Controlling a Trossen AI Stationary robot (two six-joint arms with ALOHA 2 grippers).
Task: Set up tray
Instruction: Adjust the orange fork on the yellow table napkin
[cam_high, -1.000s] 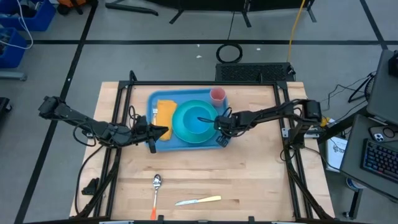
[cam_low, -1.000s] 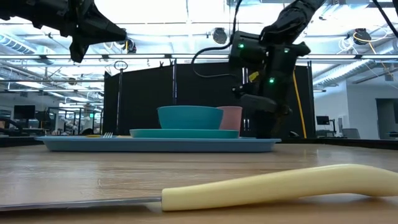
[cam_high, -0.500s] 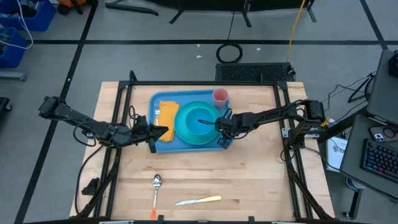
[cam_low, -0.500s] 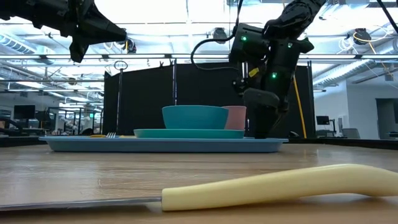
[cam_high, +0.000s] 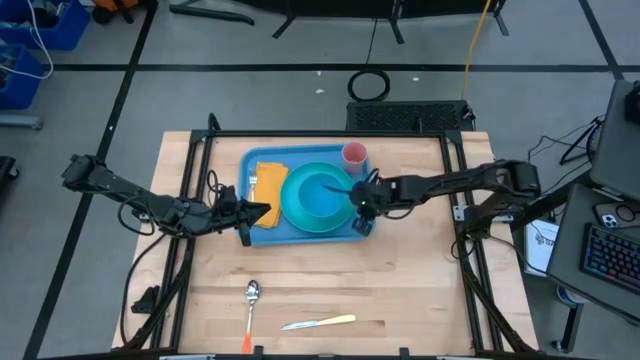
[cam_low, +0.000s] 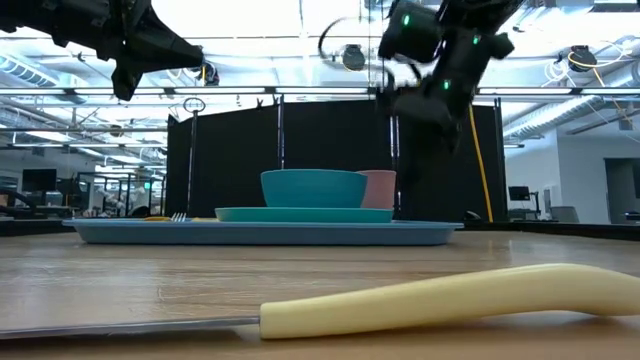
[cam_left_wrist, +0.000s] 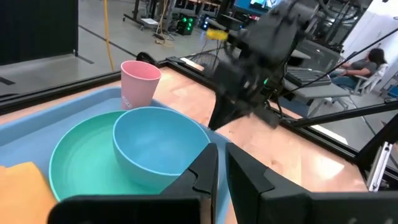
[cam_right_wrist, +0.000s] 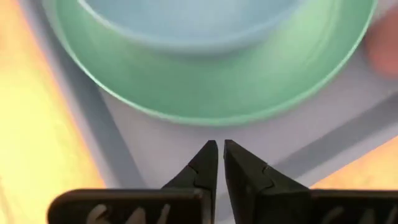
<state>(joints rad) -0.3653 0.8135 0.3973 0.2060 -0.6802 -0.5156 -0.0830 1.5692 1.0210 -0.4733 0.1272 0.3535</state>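
Light-blue plastic forms the tray (cam_high: 300, 205), which lies flat on the wooden bench (cam_high: 400, 290) toward its far side, between the two arms. On the tray a teal plate (cam_high: 318, 197) carries a blue bowl (cam_left_wrist: 158, 146) at its centre; a pink cup (cam_high: 353, 154) stands upright in the far right corner of the tray, just beside the plate, and an orange napkin (cam_high: 265, 182) with a fork (cam_high: 253, 182) on it lies on the tray's left part, next to the plate. The right hand (cam_high: 362, 203) is positioned above the right edge of the tray, near the rim of the plate, and in the low view (cam_low: 425, 85) it is raised clear of the tray and of the dishes. In the right wrist view its two dark fingers (cam_right_wrist: 205, 171) stand nearly together with only a narrow slit between them and nothing is gripped; they point down at the tray floor just outside the plate rim. The left hand (cam_high: 262, 211) hangs at the left edge of the tray, apart from the napkin; its fingertips (cam_left_wrist: 208, 174) are likewise drawn almost together and grasp nothing. On the near part of the bench, well apart from the tray, lie a spoon (cam_high: 250, 300) with an orange handle and a knife (cam_high: 318, 322) with a cream handle.
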